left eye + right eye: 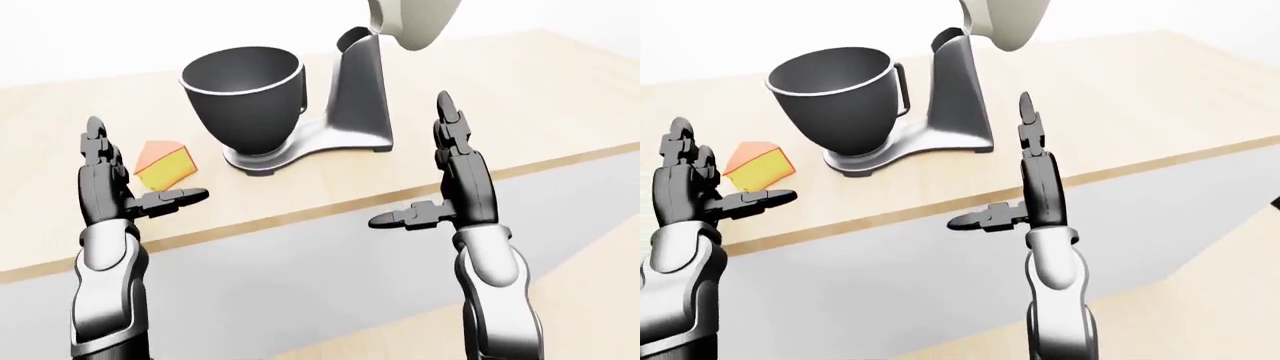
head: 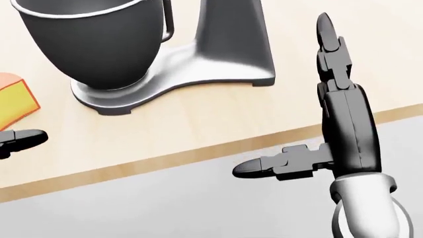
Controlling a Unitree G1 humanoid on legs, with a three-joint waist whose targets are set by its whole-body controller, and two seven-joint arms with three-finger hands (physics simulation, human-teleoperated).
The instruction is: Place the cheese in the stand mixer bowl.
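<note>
An orange-yellow cheese wedge (image 1: 166,163) lies on the wooden counter, left of the stand mixer. The dark mixer bowl (image 1: 243,96) sits on the grey mixer's base, open side up, with nothing showing inside. My left hand (image 1: 140,172) is open just below and left of the cheese. Its fingers (image 1: 97,154) point up and its thumb reaches toward the wedge without touching it. My right hand (image 1: 410,159) is open and holds nothing. It hovers over the counter edge, right of the mixer stand (image 1: 357,94).
The mixer's pale head (image 1: 410,19) is tilted up above the bowl. The counter's edge (image 1: 300,214) runs across the view, with a grey cabinet face below it. Wooden counter top stretches to the right of the mixer.
</note>
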